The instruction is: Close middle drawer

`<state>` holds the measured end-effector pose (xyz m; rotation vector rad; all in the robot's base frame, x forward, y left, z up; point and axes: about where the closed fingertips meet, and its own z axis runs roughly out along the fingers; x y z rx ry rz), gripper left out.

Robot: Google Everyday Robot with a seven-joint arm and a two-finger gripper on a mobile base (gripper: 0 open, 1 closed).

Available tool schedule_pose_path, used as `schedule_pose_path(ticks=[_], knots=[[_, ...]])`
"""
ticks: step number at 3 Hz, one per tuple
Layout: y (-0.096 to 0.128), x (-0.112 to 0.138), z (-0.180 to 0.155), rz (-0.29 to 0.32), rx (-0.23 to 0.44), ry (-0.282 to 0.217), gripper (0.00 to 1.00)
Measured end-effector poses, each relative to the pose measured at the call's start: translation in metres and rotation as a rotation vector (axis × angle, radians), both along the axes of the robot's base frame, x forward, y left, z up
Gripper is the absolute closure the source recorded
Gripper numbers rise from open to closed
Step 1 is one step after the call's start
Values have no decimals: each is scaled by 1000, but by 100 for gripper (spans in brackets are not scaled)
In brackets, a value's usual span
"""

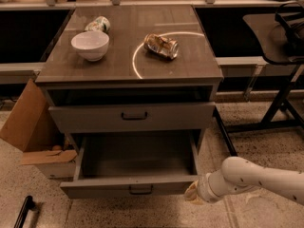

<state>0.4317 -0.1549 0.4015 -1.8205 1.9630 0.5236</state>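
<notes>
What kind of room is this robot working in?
Likely a lab or office work area: a grey drawer cabinet on speckled flooring, long counters behind, a cardboard box beside it. The gripper is at the open middle drawer's front right corner.

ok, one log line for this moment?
step: close middle drawer | middle drawer: pulled out, interior empty | gripper: low, at front panel's right-hand corner | contact: cannot tell

Speckled floor (266, 144) all around. Brown cardboard box (24, 122) at left, dark table (271, 38) at right. Gripper (192, 194) low down, right of middle.
</notes>
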Motion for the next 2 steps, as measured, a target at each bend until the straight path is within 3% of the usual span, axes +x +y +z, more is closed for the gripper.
schedule_pose_path(ticks=[1, 2], knots=[[9, 28, -13, -63, 16, -31, 100], [10, 30, -14, -68, 15, -35, 100]])
